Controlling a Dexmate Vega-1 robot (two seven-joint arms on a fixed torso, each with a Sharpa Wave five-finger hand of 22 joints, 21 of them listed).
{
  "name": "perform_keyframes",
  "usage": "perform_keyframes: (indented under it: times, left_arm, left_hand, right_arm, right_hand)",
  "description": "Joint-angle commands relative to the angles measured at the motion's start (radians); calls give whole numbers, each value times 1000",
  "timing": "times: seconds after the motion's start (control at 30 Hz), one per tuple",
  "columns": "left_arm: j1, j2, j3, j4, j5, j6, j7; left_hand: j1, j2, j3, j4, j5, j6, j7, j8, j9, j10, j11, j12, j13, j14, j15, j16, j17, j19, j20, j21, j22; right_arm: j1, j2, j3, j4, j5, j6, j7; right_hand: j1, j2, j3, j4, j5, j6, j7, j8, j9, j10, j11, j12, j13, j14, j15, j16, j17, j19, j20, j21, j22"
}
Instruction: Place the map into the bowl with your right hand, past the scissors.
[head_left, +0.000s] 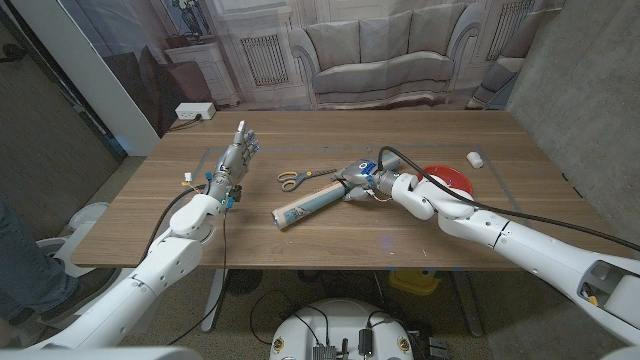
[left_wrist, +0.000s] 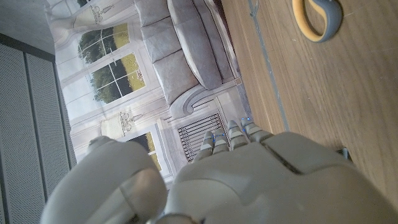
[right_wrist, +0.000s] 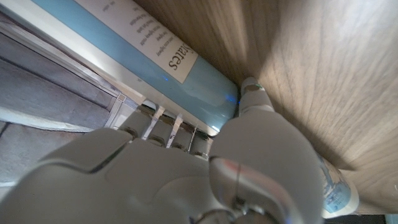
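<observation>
The right robot hand (head_left: 362, 180) is closing around the middle of the rolled map (head_left: 310, 205), which lies slanted on the bench (head_left: 330, 245) with one end pointing toward the robot. Just beyond the map lie the scissors (head_left: 302, 177) with yellow handles, and the red bowl (head_left: 447, 178) sits behind the right forearm, close to the hand. The left robot hand (head_left: 235, 160) stands apart to the left, fingers spread upward and holding nothing.
</observation>
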Motion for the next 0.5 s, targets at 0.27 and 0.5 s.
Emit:
perform_keyframes:
  times: [0.27, 0.5]
  left_arm:
    - [-16, -5, 4, 14, -3, -4, -15]
    - [-28, -5, 9, 25, -2, -3, -26]
  left_hand:
    - [5, 6, -7, -1, 2, -3, -2, 0, 2, -5, -1, -4, 5, -8, -2, -1, 5, -6, -18, -1, 4]
    - [6, 6, -8, -1, 2, -3, -1, 0, 2, -4, 0, -4, 5, -8, -2, -1, 5, -6, -17, -1, 4]
  right_arm:
    - [-28, -29, 25, -43, -2, -19, -43]
    - [-45, -34, 39, -60, -2, -34, -59]
  right_hand:
    - [24, 12, 11, 2, -14, 100, -67, 3, 2, 33, 0, 5, 0, 32, -171, 0, 3, 27, -159, 8, 5]
    - [32, 15, 12, 4, -29, 134, -52, 2, 1, 77, -10, 9, -1, 62, -170, -2, 2, 57, -160, 16, 6]
